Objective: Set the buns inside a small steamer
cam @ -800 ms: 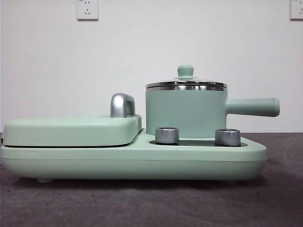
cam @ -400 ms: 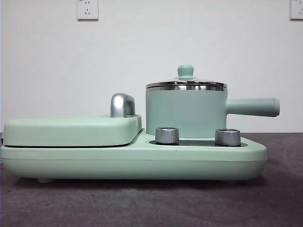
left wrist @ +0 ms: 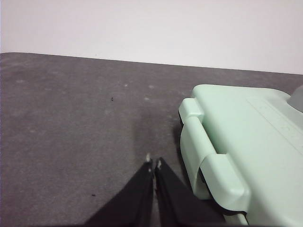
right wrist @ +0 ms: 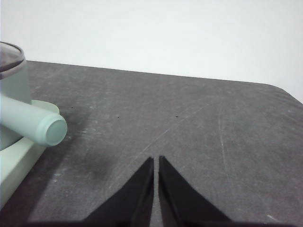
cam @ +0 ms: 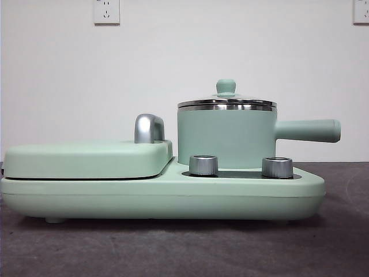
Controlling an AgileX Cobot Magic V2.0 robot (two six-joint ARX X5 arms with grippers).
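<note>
A plain white wall [cam: 184, 63] fills the back of the scene, evenly lit. Two white power sockets sit high on it, one [cam: 106, 11] toward the left, another [cam: 361, 11] cut by the right edge. Below runs the dark grey bench [cam: 184, 248], its surface faintly scuffed and speckled.

Comparing the front view across the three moments, no change is found. The small steamer [cam: 226, 135], its lid, its side handle [cam: 308, 130] and the griddle [cam: 86, 158] show no shift in position or tilt. No arm has entered or left that view. The wrist views have no earlier counterpart, so movement of the left gripper [left wrist: 153, 163] or right gripper [right wrist: 156, 161] since then cannot be judged.
</note>
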